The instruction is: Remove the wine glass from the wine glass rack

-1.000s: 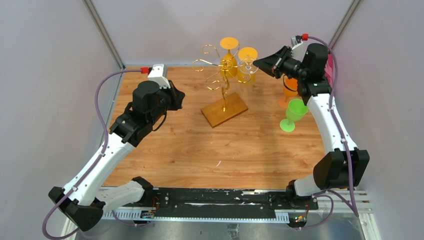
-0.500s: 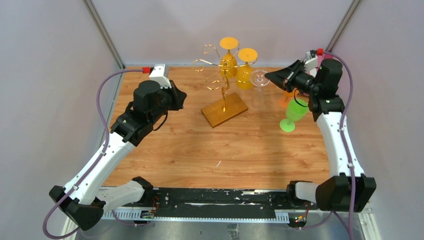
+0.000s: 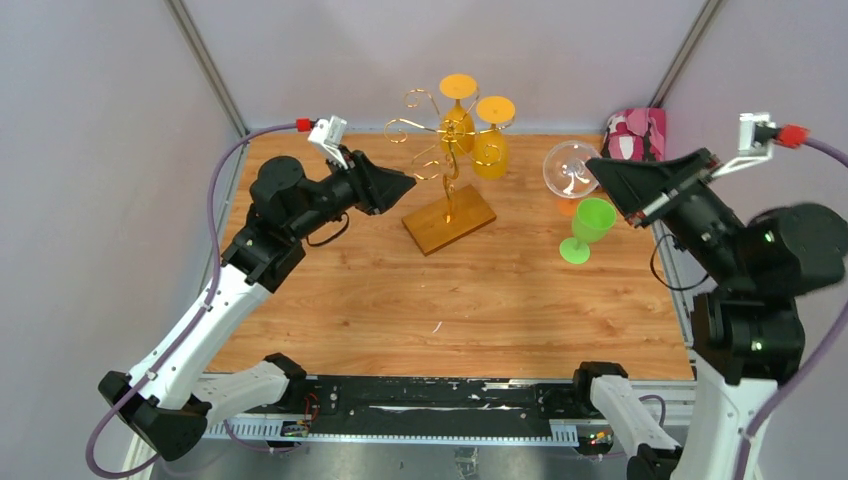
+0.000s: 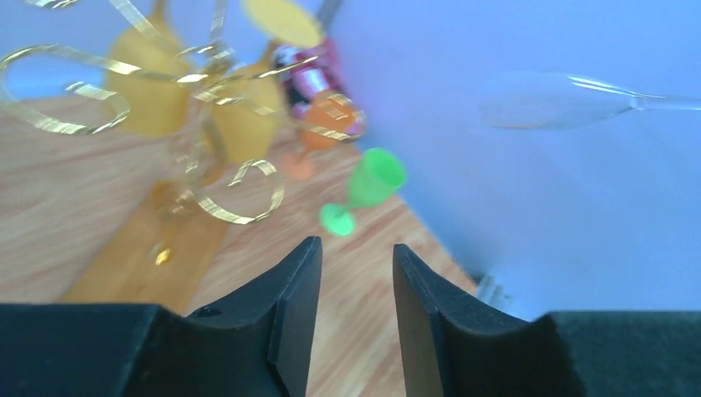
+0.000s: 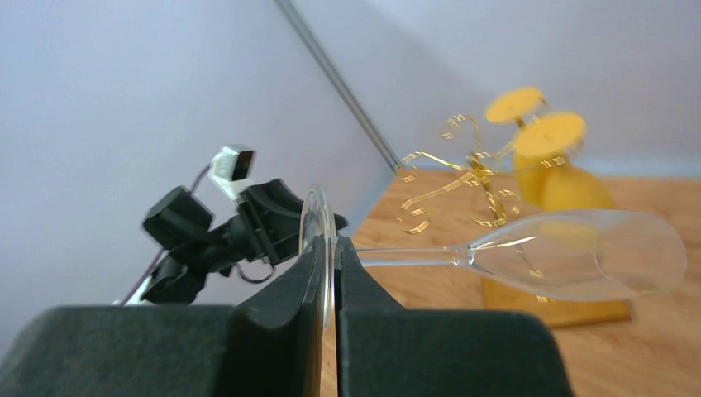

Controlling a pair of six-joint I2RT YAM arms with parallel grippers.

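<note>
Wood-grain table [image 3: 400,300] (pale lilac walls [image 3: 100,150] around) bears the wine glass rack [image 3: 450,220].

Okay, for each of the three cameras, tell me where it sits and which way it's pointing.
Top external: fixed above and behind the bases, looking down on the table; both arms show.
Left wrist: faces right past the open left gripper toward the wine glass rack and green glass.
Right wrist: faces left past the right gripper, shut on the foot of the clear wine glass, toward the left arm.
Shared: both wrist views show rack and clear glass.
</note>
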